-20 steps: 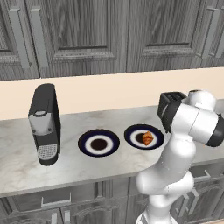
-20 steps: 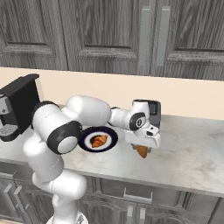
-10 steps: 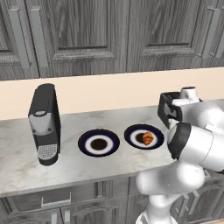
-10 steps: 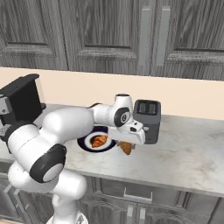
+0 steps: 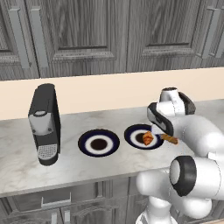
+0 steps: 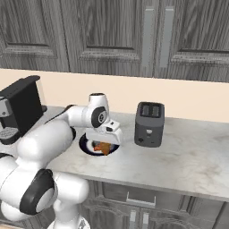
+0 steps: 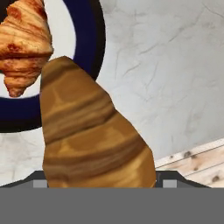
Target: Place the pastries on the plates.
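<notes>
Left base view: gripper low over the counter, clamped on a brown striped pastry just right of the right-hand plate. Second pastry, orange and lumpy, lying on that plate's dark centre. Another plate, navy rim, white ring, brown middle, bare, just left of the right-hand plate. Black coffee machine well left of the right-hand plate.

Right base view: gripper above the near rim of the right-hand plate, gripped pastry hanging below it as an orange-brown wedge. Dark toaster to the right of that plate, apart from it. Coffee machine far to its left.

Hand view: held pastry large and close, tapered to a blunt tip, banded in tan and dark brown, overlapping the navy rim of the right-hand plate. Croissant on the plate, golden, flaky, ridged in layers, beside the held piece's tip. Grey-veined marble counter beyond the plate.
</notes>
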Robot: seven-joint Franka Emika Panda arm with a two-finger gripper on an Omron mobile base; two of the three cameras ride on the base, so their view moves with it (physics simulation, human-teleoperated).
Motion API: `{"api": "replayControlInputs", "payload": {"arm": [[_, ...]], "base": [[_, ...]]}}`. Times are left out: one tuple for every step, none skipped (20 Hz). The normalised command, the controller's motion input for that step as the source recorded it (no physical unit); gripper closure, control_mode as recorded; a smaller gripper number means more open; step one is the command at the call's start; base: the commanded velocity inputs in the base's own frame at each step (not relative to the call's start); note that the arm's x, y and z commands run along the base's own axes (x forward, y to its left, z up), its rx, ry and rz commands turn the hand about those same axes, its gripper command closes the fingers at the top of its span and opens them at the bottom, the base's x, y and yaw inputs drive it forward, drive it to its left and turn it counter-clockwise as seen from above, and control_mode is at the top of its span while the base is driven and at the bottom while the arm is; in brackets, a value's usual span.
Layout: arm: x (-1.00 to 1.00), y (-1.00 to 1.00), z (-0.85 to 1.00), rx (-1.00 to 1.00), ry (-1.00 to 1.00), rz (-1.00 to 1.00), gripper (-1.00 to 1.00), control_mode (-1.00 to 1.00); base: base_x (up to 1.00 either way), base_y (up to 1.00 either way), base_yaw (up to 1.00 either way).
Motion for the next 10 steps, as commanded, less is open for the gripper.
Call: {"api": "replayControlInputs", "payload": {"arm": [[0.0,0.89,0.13,0.0,-0.1,0.05,1.0,-1.0],[0.0,0.88,0.14,0.0,-0.03,0.05,1.0,-1.0],[0.0,0.91,0.11,0.0,-0.02,0.06,1.0,-1.0],[0.0,0.91,0.1,0.0,0.0,0.06,1.0,-1.0],[0.0,0.92,0.01,0.0,0.0,0.06,1.0,-1.0],[0.0,0.96,0.0,0.0,0.0,0.07,1.0,-1.0],[0.0,0.94,0.0,0.0,0.0,0.07,1.0,-1.0],[0.0,0.88,0.0,0.0,0.0,0.07,1.0,-1.0],[0.0,0.81,0.01,0.0,0.0,0.07,1.0,-1.0],[0.0,0.76,0.03,0.0,0.0,0.07,1.0,-1.0]], "base": [[0.0,0.0,0.0],[0.0,0.0,0.0],[0.0,0.0,0.0],[0.0,0.0,0.0],[0.0,0.0,0.0],[0.0,0.0,0.0],[0.0,0.0,0.0],[0.0,0.0,0.0],[0.0,0.0,0.0],[0.0,0.0,0.0]]}}
